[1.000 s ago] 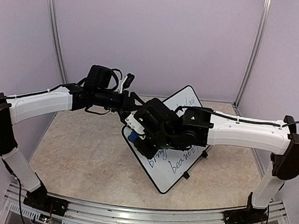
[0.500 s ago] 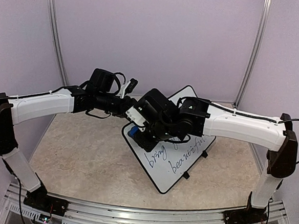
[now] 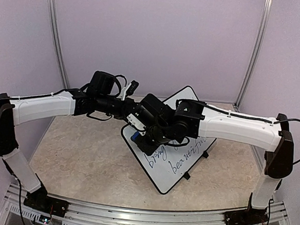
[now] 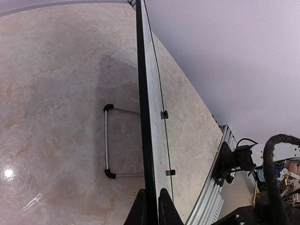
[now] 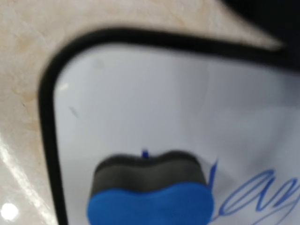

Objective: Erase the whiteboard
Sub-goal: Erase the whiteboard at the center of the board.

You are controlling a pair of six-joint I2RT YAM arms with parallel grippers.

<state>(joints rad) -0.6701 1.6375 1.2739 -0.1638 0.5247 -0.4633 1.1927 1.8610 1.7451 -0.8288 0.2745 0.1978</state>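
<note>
The whiteboard (image 3: 163,178) lies as a tilted diamond on the table, with blue handwriting (image 3: 185,159) across its middle. My left gripper (image 3: 129,112) reaches its upper-left edge. In the left wrist view the board's black rim (image 4: 143,93) runs edge-on between the left gripper's (image 4: 152,208) two fingers, which are shut on it. My right gripper (image 3: 138,135) holds a blue eraser (image 5: 150,197) with a dark felt pad. The pad rests on the white surface (image 5: 140,93) near a rounded corner, beside blue writing (image 5: 262,197). The right fingers are hidden in the wrist view.
A wire stand (image 4: 107,140) with black feet shows under the board, and small black clips (image 4: 164,114) sit on its rim. A metal rail (image 3: 132,214) runs along the near edge of the marbled table (image 3: 85,159). Purple walls enclose the back and sides.
The left gripper's fingers have closed onto the whiteboard's rim. The right arm still holds the eraser near the board's left corner.
</note>
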